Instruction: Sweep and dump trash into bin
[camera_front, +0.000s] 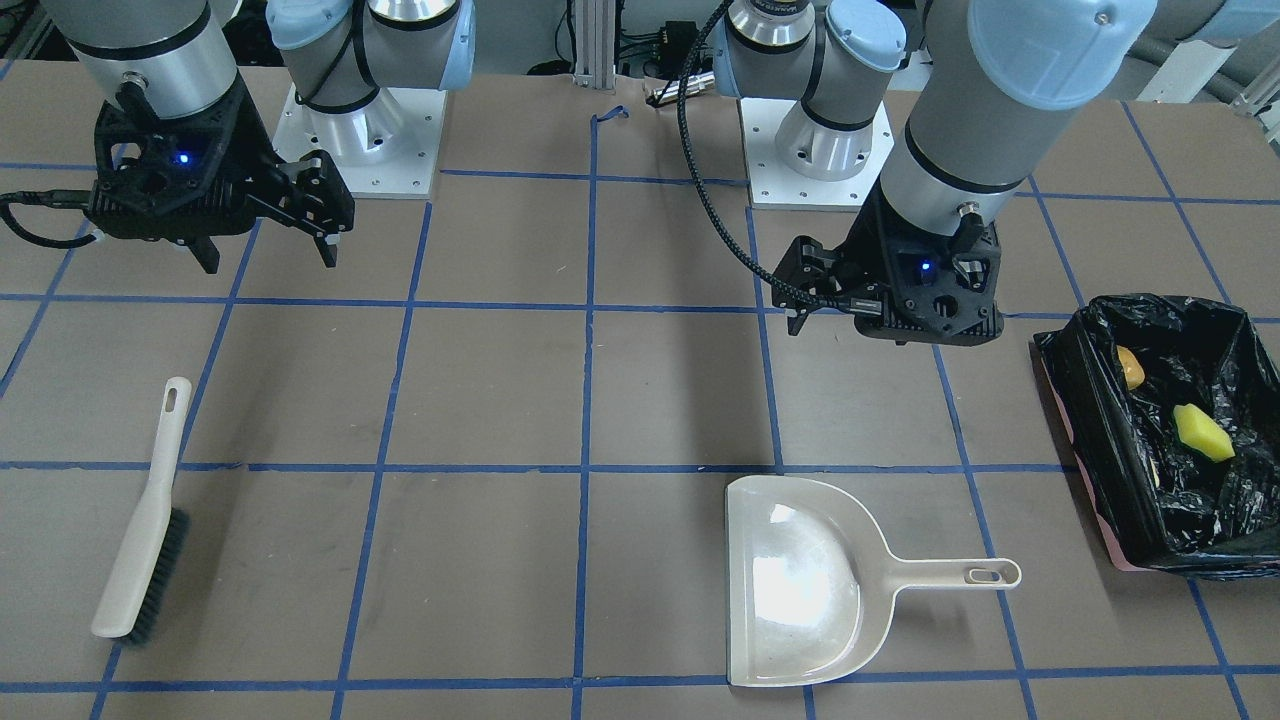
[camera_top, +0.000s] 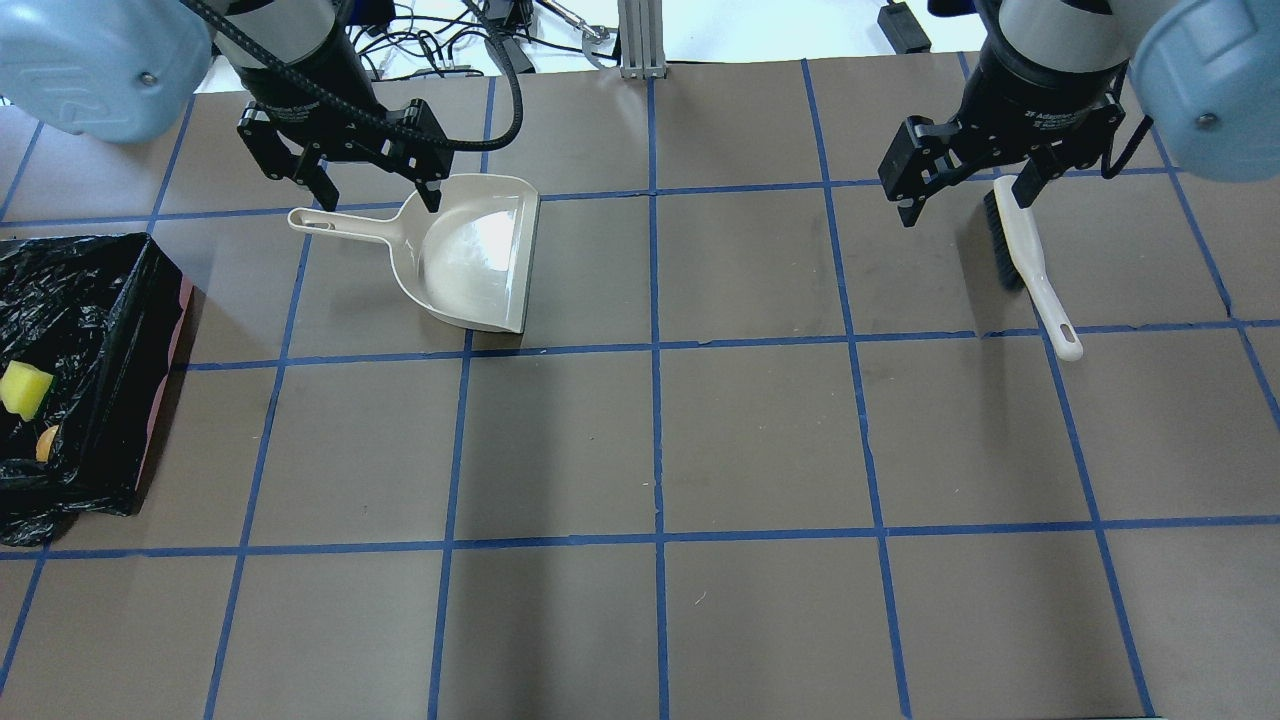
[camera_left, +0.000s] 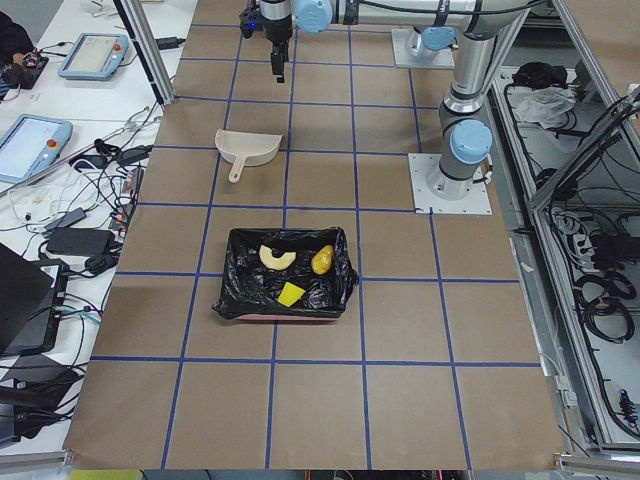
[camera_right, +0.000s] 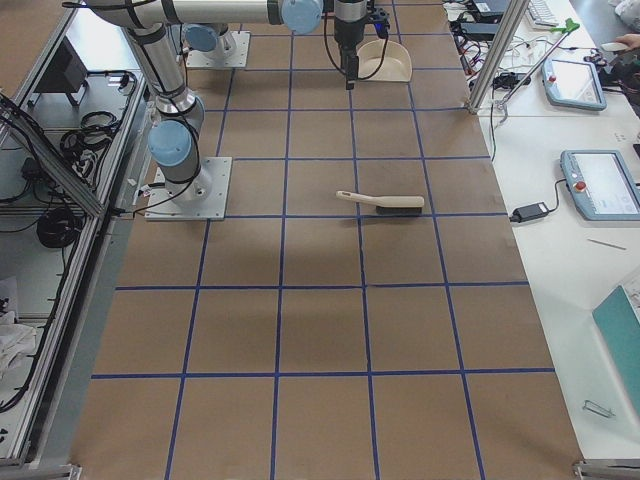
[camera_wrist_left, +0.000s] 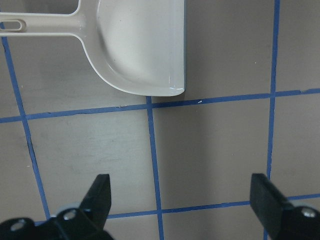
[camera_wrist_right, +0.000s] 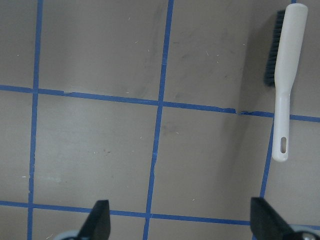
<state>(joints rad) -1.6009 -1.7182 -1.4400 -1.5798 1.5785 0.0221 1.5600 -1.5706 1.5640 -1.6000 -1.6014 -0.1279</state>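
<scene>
The left gripper (camera_top: 375, 192) hangs above the surface (camera_front: 500, 400) with its jaws spread wide and nothing between them (the left wrist view shows both fingertips well apart over bare brown covering and blue tape lines). The right gripper (camera_front: 268, 255) is in the same condition: jaws apart, empty, raised clear of the surface. The bin (camera_front: 1095, 420), lined with a crinkly black bag, stands at the robot's left end of the surface, well apart from both grippers. All three pieces of trash lie inside it: the yellow-brown lump (camera_front: 1130, 368) against the bag wall nearest the robot, the green-and-yellow sponge piece (camera_front: 1202, 432) toward the middle, and the curved tan piece (camera_left: 276, 257), seen only from the left side view. The beige dustpan (camera_front: 800, 585) rests flat on the surface, its pan empty and its handle pointing toward the bin. The beige brush (camera_front: 140, 530) lies on the robot's right half of the surface, dark bristles facing sideways, with its handle end toward the robot.
</scene>
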